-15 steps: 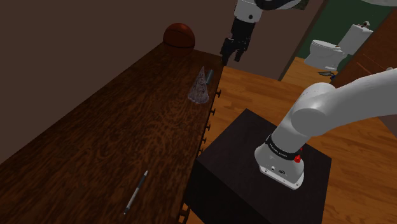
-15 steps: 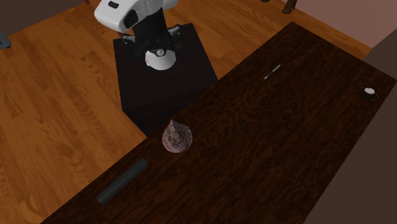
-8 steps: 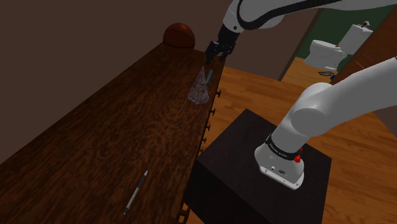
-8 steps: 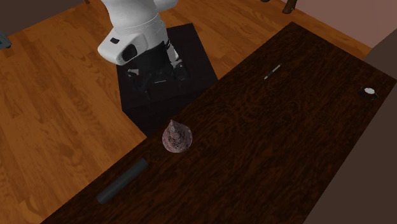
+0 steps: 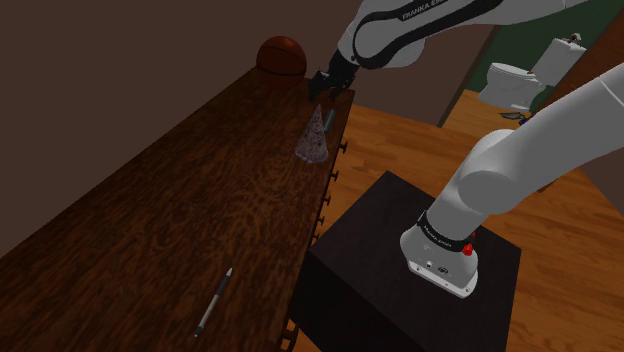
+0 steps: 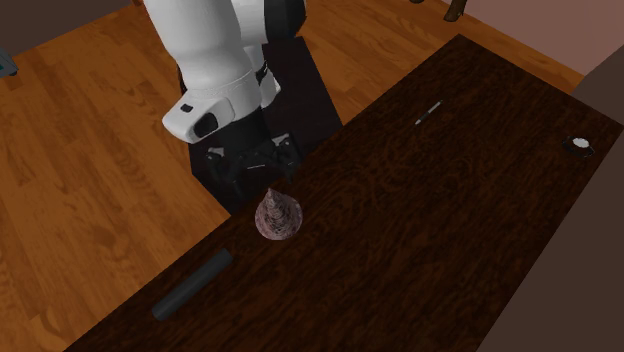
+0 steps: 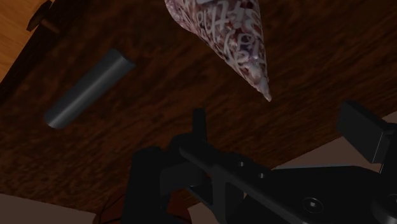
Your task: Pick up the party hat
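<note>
The party hat (image 7: 232, 38) is pointing its tip toward the gap between the gripper's (image 7: 283, 127) two black fingers (image 7: 199, 124). They are standing spread apart and touching nothing. The gripper is hovering just above the hat, at the table edge. The patterned, reddish-and-white cone is standing upright on its base on the dark wooden table (image 5: 150, 220), close to the edge facing the black stand (image 5: 400, 270). A dark grey cylinder (image 7: 89, 88) is lying near the hat along that same edge. Further off, a pen (image 5: 214, 301) is lying on the tabletop, and a brown ball (image 5: 281, 55) is sitting at the far end.
</note>
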Controlling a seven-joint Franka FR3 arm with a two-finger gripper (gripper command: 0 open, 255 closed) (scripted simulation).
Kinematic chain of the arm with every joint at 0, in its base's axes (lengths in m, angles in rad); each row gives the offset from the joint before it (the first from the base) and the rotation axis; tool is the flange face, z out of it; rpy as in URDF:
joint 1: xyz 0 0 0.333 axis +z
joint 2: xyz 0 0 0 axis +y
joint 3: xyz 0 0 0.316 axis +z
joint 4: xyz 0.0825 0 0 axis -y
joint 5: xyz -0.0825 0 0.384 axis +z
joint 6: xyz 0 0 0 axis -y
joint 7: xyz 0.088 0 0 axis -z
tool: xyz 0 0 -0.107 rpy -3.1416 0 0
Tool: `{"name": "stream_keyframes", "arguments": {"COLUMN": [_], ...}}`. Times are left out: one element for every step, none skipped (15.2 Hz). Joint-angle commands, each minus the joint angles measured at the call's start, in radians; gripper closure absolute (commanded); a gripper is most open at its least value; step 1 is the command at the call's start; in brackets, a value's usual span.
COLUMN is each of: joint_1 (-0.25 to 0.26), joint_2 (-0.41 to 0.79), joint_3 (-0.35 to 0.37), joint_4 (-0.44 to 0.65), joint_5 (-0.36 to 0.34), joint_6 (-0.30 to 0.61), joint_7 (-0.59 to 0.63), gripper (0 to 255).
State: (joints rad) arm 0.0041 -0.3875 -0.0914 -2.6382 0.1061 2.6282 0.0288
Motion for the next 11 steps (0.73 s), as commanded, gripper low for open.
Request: {"name": "stream_keyframes", "arguments": {"joint_1": [0.005,0.007,0.010,0.012,0.012,0.012,0.012,0.012,0.012,0.012,0.012], "joint_2": [0.020,0.030,0.040,0.046,0.045,0.048,0.047,0.047,0.047,0.046,0.046], "joint_3": [-0.004,-0.006,-0.008,-0.009,-0.009,-0.011,-0.011,-0.011,-0.011,-0.011,-0.011], "joint_4": [-0.013,-0.020,-0.026,-0.030,-0.030,-0.030,-0.031,-0.031,-0.030,-0.031,-0.031], "joint_5": [0.008,0.011,0.015,0.018,0.018,0.019,0.019,0.018,0.018,0.018,0.018], "joint_6": [0.036,0.052,0.069,0.078,0.078,0.081,0.080,0.080,0.080,0.080,0.080], "joint_7": [-0.007,-0.011,-0.015,-0.017,-0.017,-0.020,-0.019,-0.019,-0.019,-0.019,-0.019], "gripper": [0,0,0,0,0,255,255,255,255,255,255]}}
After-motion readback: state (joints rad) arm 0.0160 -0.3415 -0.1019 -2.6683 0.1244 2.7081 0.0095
